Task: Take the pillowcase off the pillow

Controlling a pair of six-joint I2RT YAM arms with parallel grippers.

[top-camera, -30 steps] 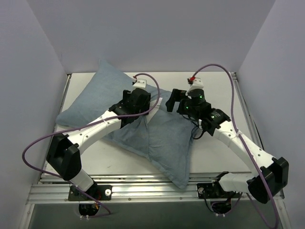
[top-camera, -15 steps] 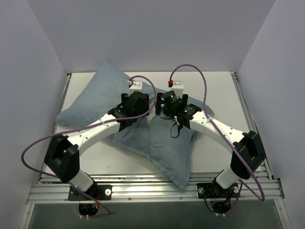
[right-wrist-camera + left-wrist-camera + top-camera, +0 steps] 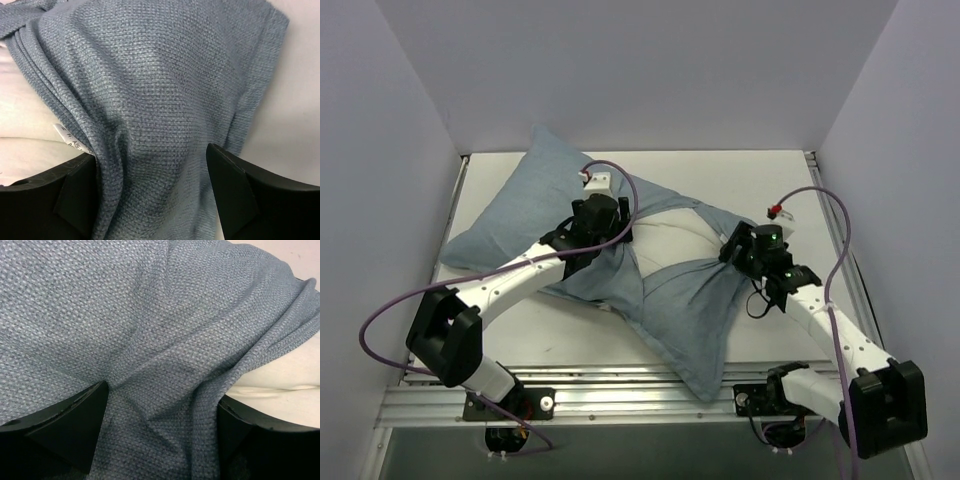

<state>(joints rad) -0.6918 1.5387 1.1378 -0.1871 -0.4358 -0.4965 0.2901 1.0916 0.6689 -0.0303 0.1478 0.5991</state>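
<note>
Shows, from above, a plump white pillow point(image 3: 672, 238) lying slantwise across the table point(image 3: 770, 175), mostly sheathed in a pale blue-grey pillowcase point(image 3: 520, 215) and bared only through a gap at mid-length. Places the left gripper point(image 3: 610, 222) on the cloth at the gap's left lip and the right gripper point(image 3: 730, 246) at its right lip, with pleats fanning toward the latter. Finds, up close on the left wrist, black fingers point(image 3: 65, 420) spread wide and pressed into the weave, clamping nothing, with a low ridge of cloth between and white pillow at the right edge. Finds, on the right wrist, fingers point(image 3: 235, 200) likewise well apart around a thick bunch of cloth, beside a small printed tag point(image 3: 67, 137); cannot tell whether squeezing that bunch or merely bearing down on it. Reads as the widening of the mouth, early in the task, with most of the pillow covered. To do it well: close firmly on cloth alone, never on the pillow underneath; pin the left side down as an anchor; draw the right lip outward and slightly upward, along the pillow's length rather than across it; go slowly, watching for slipping weave or a dragged pillow; regrip deeper on any slip.
</note>
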